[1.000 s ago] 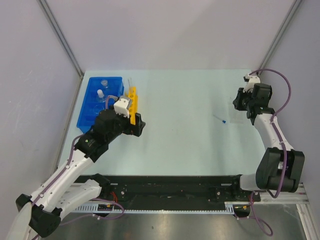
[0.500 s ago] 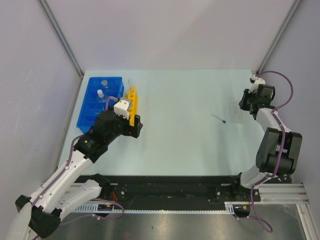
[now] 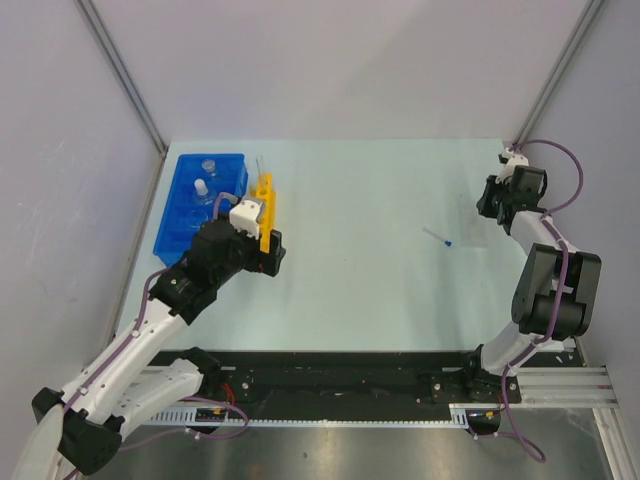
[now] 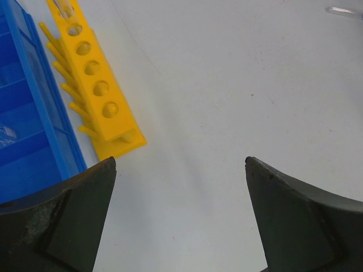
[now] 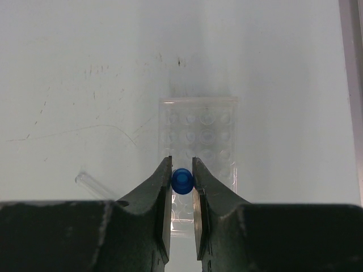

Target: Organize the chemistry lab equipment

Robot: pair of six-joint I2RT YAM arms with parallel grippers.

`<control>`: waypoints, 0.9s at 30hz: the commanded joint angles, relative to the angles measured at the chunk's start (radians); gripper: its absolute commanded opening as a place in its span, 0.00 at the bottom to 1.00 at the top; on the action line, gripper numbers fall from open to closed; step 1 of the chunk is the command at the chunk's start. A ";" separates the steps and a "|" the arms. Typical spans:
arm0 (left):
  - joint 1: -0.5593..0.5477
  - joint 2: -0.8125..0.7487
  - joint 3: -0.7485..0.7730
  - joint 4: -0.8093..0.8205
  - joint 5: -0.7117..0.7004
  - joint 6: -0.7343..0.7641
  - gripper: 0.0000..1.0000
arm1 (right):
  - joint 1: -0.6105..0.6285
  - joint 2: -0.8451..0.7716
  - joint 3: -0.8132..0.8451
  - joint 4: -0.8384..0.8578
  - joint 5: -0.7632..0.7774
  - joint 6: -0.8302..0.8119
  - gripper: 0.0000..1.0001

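The blue compartmented tray (image 3: 190,215) lies at the far left with two small flasks (image 3: 208,166) in it. The yellow tube rack (image 3: 265,205) stands beside it and holds a thin tube at its far end (image 4: 64,8). My left gripper (image 3: 275,252) is open and empty just in front of the rack (image 4: 93,85). My right gripper (image 3: 497,203) is at the far right, shut on a blue-tipped dropper (image 5: 182,180) above the clear flat slide (image 5: 198,141). Another dropper (image 3: 437,237) lies on the table.
A thin clear tube (image 5: 93,185) lies on the table left of the right fingers. The same tube (image 4: 343,10) shows at the top right edge of the left wrist view. The enclosure's grey walls and frame posts stand close behind the right arm.
The right arm has swung toward the far right corner, its elbow folding in. The left arm has hardly moved. The dropper on the table stays put.
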 commanded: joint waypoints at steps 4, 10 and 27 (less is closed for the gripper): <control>0.007 0.002 0.003 0.005 0.014 0.051 1.00 | -0.005 0.025 0.040 0.036 0.036 -0.007 0.18; 0.007 0.000 0.003 0.004 0.019 0.051 1.00 | -0.005 0.037 0.040 0.036 0.047 -0.016 0.18; 0.007 0.007 0.003 0.004 0.025 0.051 1.00 | 0.008 0.088 0.040 0.037 0.021 -0.027 0.27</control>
